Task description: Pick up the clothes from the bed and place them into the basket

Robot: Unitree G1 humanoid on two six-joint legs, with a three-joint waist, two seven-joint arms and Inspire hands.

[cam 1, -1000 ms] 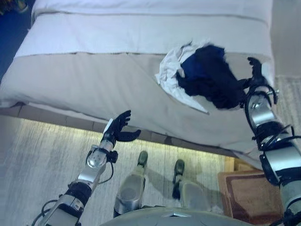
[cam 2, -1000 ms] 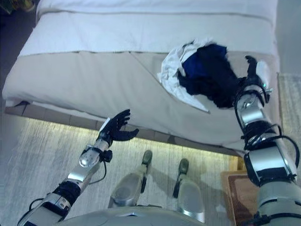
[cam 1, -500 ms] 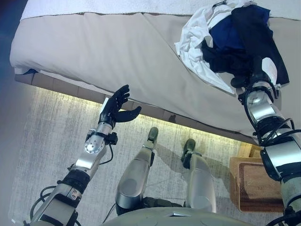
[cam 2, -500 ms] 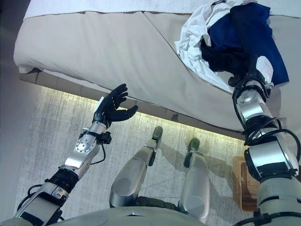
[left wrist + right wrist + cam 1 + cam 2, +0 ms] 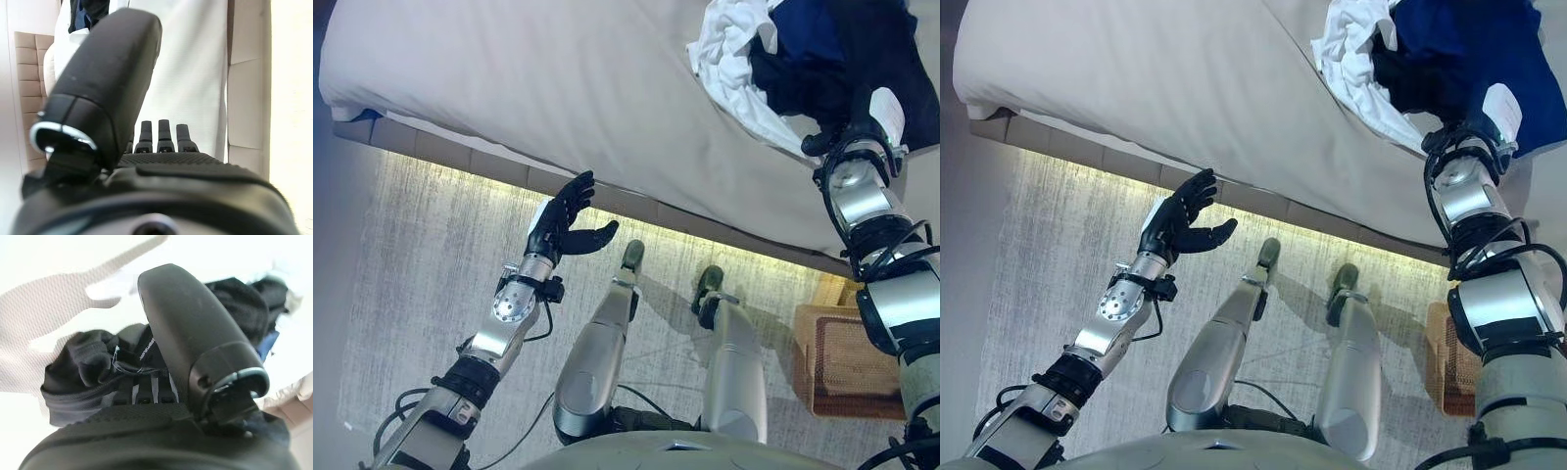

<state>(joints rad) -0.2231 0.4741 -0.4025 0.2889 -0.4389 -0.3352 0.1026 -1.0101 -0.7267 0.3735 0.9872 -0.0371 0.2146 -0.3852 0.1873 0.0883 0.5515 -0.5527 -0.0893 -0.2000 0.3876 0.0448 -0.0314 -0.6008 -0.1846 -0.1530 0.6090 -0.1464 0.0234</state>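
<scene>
A heap of clothes lies on the bed [image 5: 558, 88] near its right corner: a crumpled white garment [image 5: 729, 49] and a dark blue and black garment [image 5: 822, 59]. My right hand [image 5: 850, 132] rests at the near edge of the heap, against the dark garment [image 5: 83, 367], whose black folds bunch over the hand past the thumb [image 5: 186, 333]. Off to the left, my left hand [image 5: 563, 220] hangs open and empty over the floor, just in front of the bed's edge. The wicker basket [image 5: 847, 367] stands on the floor at the lower right, below my right arm.
The bed's beige cover runs across the top of the eye views, with a lit strip under its frame. A pale grey rug [image 5: 421, 284] covers the floor in front of the bed.
The camera has tilted down, so the bed has slid up the view. My right hand has gone from beside the heap onto the dark garment. The left hand keeps its open pose.
</scene>
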